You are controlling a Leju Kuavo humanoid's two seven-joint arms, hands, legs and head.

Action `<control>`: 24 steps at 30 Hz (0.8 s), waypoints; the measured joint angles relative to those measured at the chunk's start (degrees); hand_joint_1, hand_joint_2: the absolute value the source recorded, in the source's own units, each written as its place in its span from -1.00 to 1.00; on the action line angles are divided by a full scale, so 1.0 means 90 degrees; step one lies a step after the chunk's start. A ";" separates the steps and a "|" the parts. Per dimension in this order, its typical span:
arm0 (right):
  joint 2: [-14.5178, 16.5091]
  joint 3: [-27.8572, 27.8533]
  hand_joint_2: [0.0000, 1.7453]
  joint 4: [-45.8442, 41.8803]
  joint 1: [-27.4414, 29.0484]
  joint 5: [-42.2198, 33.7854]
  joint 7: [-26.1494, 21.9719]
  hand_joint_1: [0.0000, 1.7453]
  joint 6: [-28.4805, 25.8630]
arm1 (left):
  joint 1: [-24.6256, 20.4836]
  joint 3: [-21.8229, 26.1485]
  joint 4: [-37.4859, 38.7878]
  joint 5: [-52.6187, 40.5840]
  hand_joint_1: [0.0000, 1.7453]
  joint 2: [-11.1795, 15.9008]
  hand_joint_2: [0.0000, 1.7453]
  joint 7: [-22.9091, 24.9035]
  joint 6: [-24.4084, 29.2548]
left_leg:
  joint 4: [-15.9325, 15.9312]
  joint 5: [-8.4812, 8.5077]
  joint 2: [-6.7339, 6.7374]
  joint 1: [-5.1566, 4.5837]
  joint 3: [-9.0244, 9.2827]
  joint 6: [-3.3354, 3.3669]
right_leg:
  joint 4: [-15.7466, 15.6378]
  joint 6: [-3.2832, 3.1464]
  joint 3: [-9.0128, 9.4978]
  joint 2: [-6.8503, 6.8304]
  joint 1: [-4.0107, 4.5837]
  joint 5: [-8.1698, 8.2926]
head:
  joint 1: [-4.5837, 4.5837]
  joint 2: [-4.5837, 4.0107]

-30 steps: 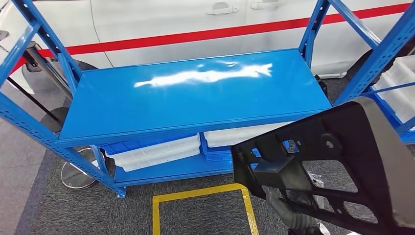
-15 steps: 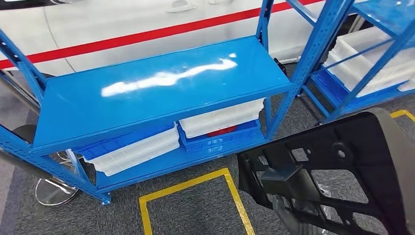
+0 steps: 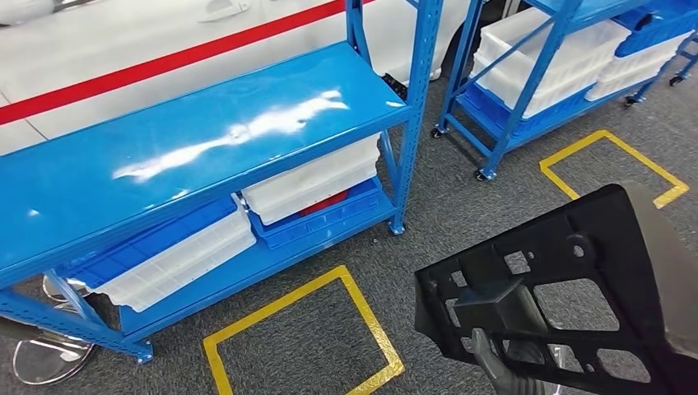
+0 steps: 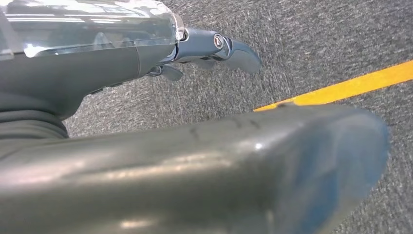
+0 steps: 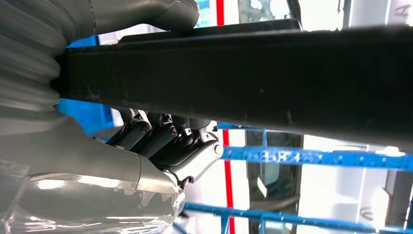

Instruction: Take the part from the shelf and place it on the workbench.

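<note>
We log this as the carry step: the part (image 3: 568, 296), a black moulded plastic frame with open windows and ribs, is off the shelf (image 3: 197, 140) and held low on the robot's right side, over grey carpet. In the right wrist view the right hand (image 5: 160, 126) grips it, thumb (image 5: 165, 14) over one face of a black bar and the darker fingers (image 5: 170, 141) curled against the other. The left hand (image 4: 214, 48) hangs over the carpet near a yellow floor line (image 4: 341, 87), fingers loosely extended and holding nothing. The shelf's top deck is bare and glossy; white trays (image 3: 313, 177) and a blue tray (image 3: 325, 222) sit on the lower level, and a second blue rack (image 3: 527, 90) with more white trays stands just beside it. No bench appears in the pictures, so we judge placement not yet begun; the next move likely calls for locating the bench, keeping the grip firm, and holding the wide part away from the rack uprights. Writing: we read no label or brand on the part, trays or racks. Behind the shelf there is a white panel with a red stripe (image 3: 165, 62), unlettered.
</note>
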 joint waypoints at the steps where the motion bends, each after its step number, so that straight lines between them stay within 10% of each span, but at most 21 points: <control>1: 0.0002 0.0011 1.00 0.0029 -0.0006 0.0001 0.0000 1.00 0.0001 | -0.0004 0.0014 0.0000 0.0022 -1.00 0.0002 -1.00 -0.0010 0.0022 | -0.0452 0.0187 -0.0126 -0.0057 0.0298 0.0110 | -0.0002 -0.0005 -0.0036 0.0081 0.0007 0.0048 | 0.0001 0.0000; 4: 0.0027 0.0067 1.00 0.0115 -0.0057 0.0006 0.0001 1.00 0.0002 | -0.0017 0.0074 0.0000 0.0084 -1.00 0.0008 -1.00 -0.0028 0.0116 | -0.1531 0.0361 -0.0509 -0.0158 0.0891 0.0344 | -0.0033 0.0053 -0.0125 0.0298 -0.0026 0.0203 | 0.0004 0.0000; 7: 0.0067 0.0118 1.00 0.0178 -0.0078 0.0009 0.0018 1.00 0.0027 | -0.0062 0.0135 0.0000 0.0135 -1.00 -0.0038 -1.00 -0.0004 0.0248 | -0.1830 0.0516 -0.0333 -0.0159 0.0942 0.0345 | -0.0118 0.0172 -0.0179 0.0415 -0.0047 0.0349 | 0.0005 0.0000; 13: 0.0163 0.0182 1.00 0.0395 -0.0247 -0.0012 0.0170 1.00 0.0131 | -0.0018 0.0168 0.0000 0.0129 -1.00 -0.0115 -1.00 0.0185 0.0529 | -0.1971 0.0813 0.0286 -0.0084 0.0751 0.0242 | 0.1448 0.0383 -0.0735 -0.0305 -0.0143 -0.0667 | 0.0005 0.0000; 17: 0.0221 0.0204 1.00 0.0524 -0.0271 0.0046 0.0207 1.00 0.0103 | -0.0045 0.0167 0.0000 0.0079 -1.00 -0.0142 -1.00 0.0233 0.0684 | -0.1666 0.0724 0.0612 -0.0005 0.0541 0.0065 | 0.0380 0.0546 0.0108 -0.0621 -0.0279 -0.0353 | 0.0006 0.0000; 21: 0.0290 0.0232 1.00 0.0577 -0.0257 0.0100 0.0223 1.00 0.0013 | -0.0067 0.0166 0.0000 0.0021 -1.00 -0.0169 -1.00 0.0262 0.0849 | -0.1460 0.0651 0.0815 0.0010 0.0479 -0.0145 | 0.0083 0.0291 0.0241 -0.0643 -0.0209 -0.0291 | 0.0001 0.0000; 24: 0.0330 0.0245 1.00 0.0585 -0.0231 0.0112 0.0228 1.00 -0.0045 | -0.0082 0.0165 0.0000 -0.0002 -1.00 -0.0200 -1.00 0.0236 0.0940 | -0.1174 0.0379 0.0523 0.0073 0.0376 -0.0241 | 0.0057 0.0147 0.0164 -0.0460 -0.0213 -0.0211 | 0.0001 0.0000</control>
